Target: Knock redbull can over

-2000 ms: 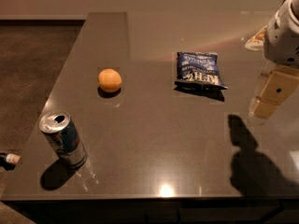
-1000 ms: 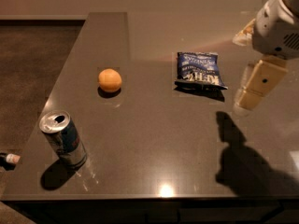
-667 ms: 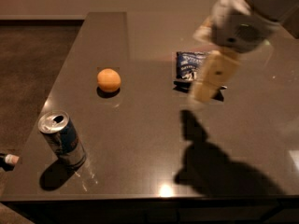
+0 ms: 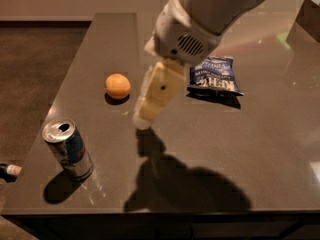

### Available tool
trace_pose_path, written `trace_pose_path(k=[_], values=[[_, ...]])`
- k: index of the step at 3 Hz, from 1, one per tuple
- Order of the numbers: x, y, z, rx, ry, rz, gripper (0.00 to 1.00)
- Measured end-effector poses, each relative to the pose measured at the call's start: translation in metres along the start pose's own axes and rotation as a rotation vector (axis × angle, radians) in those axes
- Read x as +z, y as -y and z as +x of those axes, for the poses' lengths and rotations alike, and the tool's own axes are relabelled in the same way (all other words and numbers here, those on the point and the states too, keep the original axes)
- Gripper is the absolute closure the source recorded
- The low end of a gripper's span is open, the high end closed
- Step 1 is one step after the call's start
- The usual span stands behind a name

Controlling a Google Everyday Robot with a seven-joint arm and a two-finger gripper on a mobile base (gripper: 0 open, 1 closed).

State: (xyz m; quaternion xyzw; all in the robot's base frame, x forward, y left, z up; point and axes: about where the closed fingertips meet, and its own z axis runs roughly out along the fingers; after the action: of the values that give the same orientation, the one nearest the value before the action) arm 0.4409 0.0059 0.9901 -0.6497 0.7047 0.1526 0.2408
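Observation:
The redbull can (image 4: 67, 149) stands upright near the table's front left corner, blue and silver with an opened silver top. My gripper (image 4: 141, 120) hangs over the middle of the table, pointing down and to the left, cream-coloured, with its tip well to the right of the can and above the tabletop. It holds nothing. An orange ball (image 4: 118, 86) lies behind the can, just left of the gripper.
A blue crinkly snack bag (image 4: 215, 76) lies right of the arm. The dark table (image 4: 260, 149) has its left edge close to the can. A small bottle-like object (image 4: 10, 171) lies on the floor at the left. A dark box (image 4: 306, 19) stands at the far right.
My arm has swung from the right edge of the view leftward across the table, past the snack bag, toward the can. The can, ball and bag have not moved.

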Motion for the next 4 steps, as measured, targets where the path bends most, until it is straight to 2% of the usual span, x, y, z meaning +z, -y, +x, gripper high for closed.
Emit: trace_pose_path(k=[2, 3, 4], values=[[0.054, -0.038, -0.065, -0.122, 0.156, -0.176, 0.00], [0.073, -0.056, -0.088, -0.196, 0.212, -0.206, 0.00], [0.089, -0.064, -0.092, -0.232, 0.242, -0.208, 0.00]])
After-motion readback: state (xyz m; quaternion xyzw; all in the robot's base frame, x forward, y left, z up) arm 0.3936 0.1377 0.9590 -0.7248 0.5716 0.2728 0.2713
